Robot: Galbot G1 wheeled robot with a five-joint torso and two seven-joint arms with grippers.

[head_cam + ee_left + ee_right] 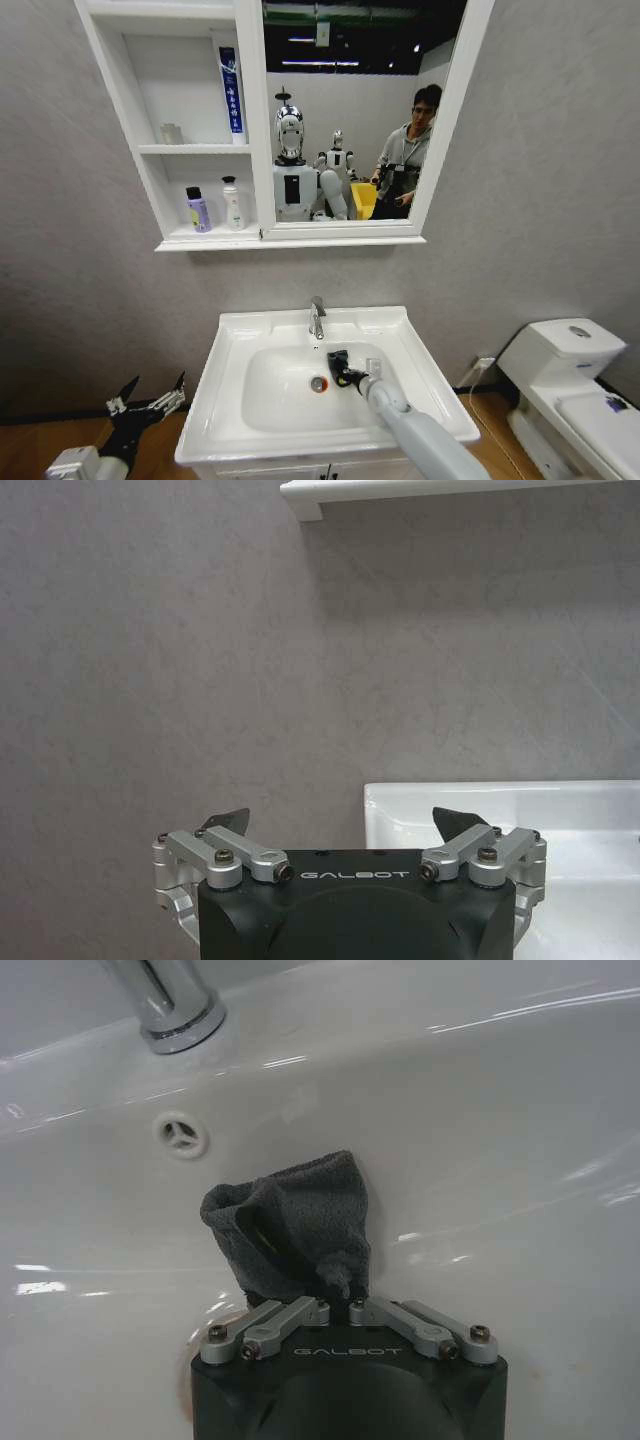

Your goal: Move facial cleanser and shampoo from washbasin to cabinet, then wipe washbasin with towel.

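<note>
Pressing against the inner wall of the washbasin [400, 340] below the tap [317, 318], the towel [295, 1222] is held pinched in the closed right end effector [338, 1305]. The left end effector [150, 397] is seen spread open and empty, low beside the washbasin's left edge. Two bottles [198, 210] are stood in the cabinet [150, 130].

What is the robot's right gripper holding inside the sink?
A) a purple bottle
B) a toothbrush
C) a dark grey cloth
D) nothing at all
C: the right gripper is shut on the dark grey towel, pressing it against the bowl of the washbasin below the tap.
</note>
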